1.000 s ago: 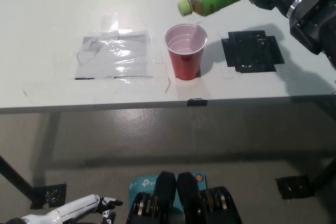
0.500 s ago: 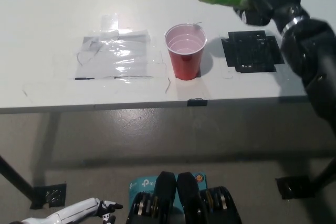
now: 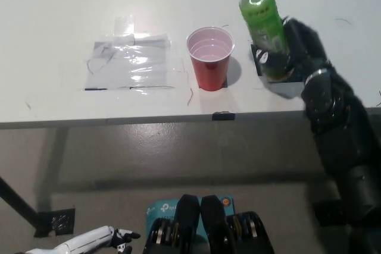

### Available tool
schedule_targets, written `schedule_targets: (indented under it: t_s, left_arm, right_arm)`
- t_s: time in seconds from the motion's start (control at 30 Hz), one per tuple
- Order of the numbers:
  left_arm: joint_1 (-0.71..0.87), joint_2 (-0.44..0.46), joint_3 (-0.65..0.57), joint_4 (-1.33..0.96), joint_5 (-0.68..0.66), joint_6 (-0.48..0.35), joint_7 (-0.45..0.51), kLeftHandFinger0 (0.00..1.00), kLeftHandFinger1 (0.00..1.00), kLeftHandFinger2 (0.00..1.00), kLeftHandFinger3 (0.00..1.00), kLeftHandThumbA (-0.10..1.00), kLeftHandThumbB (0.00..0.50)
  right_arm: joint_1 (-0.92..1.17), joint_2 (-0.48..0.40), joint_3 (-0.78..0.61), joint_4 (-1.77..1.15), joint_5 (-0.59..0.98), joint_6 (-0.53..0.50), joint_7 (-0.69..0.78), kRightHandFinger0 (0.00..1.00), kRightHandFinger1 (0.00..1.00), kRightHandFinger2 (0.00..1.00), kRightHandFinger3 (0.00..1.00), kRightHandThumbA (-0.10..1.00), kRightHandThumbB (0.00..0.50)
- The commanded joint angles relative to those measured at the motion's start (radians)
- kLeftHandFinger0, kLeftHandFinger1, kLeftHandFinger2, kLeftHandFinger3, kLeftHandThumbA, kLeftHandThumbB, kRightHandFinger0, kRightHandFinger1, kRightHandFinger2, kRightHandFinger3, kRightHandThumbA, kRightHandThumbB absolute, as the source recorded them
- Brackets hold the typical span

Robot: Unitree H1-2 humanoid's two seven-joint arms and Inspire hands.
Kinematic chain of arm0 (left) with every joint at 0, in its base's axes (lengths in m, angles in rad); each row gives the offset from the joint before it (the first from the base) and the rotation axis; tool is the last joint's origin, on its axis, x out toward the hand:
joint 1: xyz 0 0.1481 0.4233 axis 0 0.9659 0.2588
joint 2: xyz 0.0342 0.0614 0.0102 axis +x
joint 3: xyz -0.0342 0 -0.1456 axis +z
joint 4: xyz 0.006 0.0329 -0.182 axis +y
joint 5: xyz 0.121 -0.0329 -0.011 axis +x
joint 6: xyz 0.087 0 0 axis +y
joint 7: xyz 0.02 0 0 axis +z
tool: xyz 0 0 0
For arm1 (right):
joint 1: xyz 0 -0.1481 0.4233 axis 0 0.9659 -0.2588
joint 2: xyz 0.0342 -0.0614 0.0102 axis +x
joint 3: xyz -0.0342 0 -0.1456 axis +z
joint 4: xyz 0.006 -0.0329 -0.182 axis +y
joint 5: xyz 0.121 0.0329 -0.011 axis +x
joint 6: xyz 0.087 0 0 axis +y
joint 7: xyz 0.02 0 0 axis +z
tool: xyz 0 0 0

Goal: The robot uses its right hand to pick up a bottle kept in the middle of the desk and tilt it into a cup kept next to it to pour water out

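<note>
Head view: green bottle (image 3: 264,23) w/ yellow-green cap, nearly upright, leaning slightly, just right of red cup (image 3: 210,57) on white surface (image 3: 59,16). Black right hand (image 3: 292,52) clamped round its base. White left hand (image 3: 101,239) low at bottom left, grip unclear.

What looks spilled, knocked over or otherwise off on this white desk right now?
Nothing stands out. The red plastic cup stands upright, the black right hand holds the green plastic bottle nearly upright beside it, and no spill shows. The white left hand rests low.
</note>
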Motion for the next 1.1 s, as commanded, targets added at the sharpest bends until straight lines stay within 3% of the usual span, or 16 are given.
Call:
schedule_targets:
  t_s: [0.0,0.3,0.33,0.4,0.53,0.7,0.87,0.93,0.97,1.03,1.07]
  left_arm:
    - [0.011,0.021,0.017,-0.025,0.013,0.004,0.015,1.0,1.0,1.0,1.0,1.0,0.439]
    - [0.003,0.022,0.014,-0.029,0.022,0.014,0.014,1.0,1.0,1.0,1.0,1.0,0.443]
    - [0.003,0.021,0.017,-0.027,0.013,0.006,0.013,1.0,1.0,1.0,1.0,1.0,0.409]
    - [0.006,0.015,0.022,-0.023,0.0,0.003,0.013,1.0,1.0,1.0,1.0,1.0,0.407]
    - [0.004,0.016,0.02,-0.023,0.007,0.009,0.009,1.0,1.0,1.0,1.0,1.0,0.44]
    - [0.012,0.014,0.022,-0.026,0.001,0.006,0.014,1.0,1.0,1.0,1.0,1.0,0.397]
    - [0.011,0.018,0.02,-0.025,0.014,0.001,0.018,1.0,1.0,1.0,1.0,1.0,0.402]
    - [0.003,0.02,0.023,-0.023,0.014,-0.003,0.018,1.0,1.0,1.0,1.0,1.0,0.405]
    - [0.004,0.018,0.026,-0.022,0.008,0.001,0.018,1.0,1.0,1.0,1.0,1.0,0.411]
    - [0.004,0.019,0.026,-0.024,0.009,0.0,0.017,1.0,1.0,1.0,1.0,1.0,0.403]
    - [0.0,0.02,0.028,-0.025,0.009,0.0,0.018,1.0,1.0,1.0,1.0,1.0,0.404]
  right_arm:
    - [-0.077,0.12,-0.264,-0.071,0.552,-0.028,0.04,0.0,0.0,0.03,0.29,-0.1,0.007]
    - [-0.074,0.175,-0.271,-0.02,0.543,-0.174,-0.02,0.0,0.0,0.0,0.23,-0.1,0.055]
    - [-0.069,0.18,-0.271,-0.022,0.535,-0.187,-0.04,0.0,0.0,0.01,0.24,-0.1,0.057]
    - [-0.061,0.179,-0.259,-0.023,0.507,-0.207,-0.064,0.0,0.0,0.01,0.26,-0.1,0.057]
    - [-0.04,0.155,-0.215,0.007,0.443,-0.306,-0.117,0.0,0.0,0.0,0.32,-0.1,0.036]
    - [-0.028,0.093,-0.122,0.05,0.292,-0.418,-0.235,0.0,0.0,0.0,0.31,-0.1,0.022]
    - [-0.044,0.03,-0.028,0.084,0.195,-0.451,-0.297,0.0,0.0,0.0,0.32,-0.1,0.018]
    - [-0.057,-0.003,0.022,0.093,0.144,-0.455,-0.334,0.0,0.0,0.0,0.27,-0.1,0.062]
    - [-0.06,-0.016,0.039,0.102,0.136,-0.473,-0.343,0.0,0.0,0.0,0.24,-0.1,0.1]
    - [-0.063,-0.029,0.063,0.114,0.137,-0.485,-0.358,0.0,0.0,0.0,0.24,-0.1,0.224]
    - [-0.072,-0.033,0.073,0.122,0.137,-0.488,-0.364,0.0,0.0,0.0,0.23,-0.1,0.242]
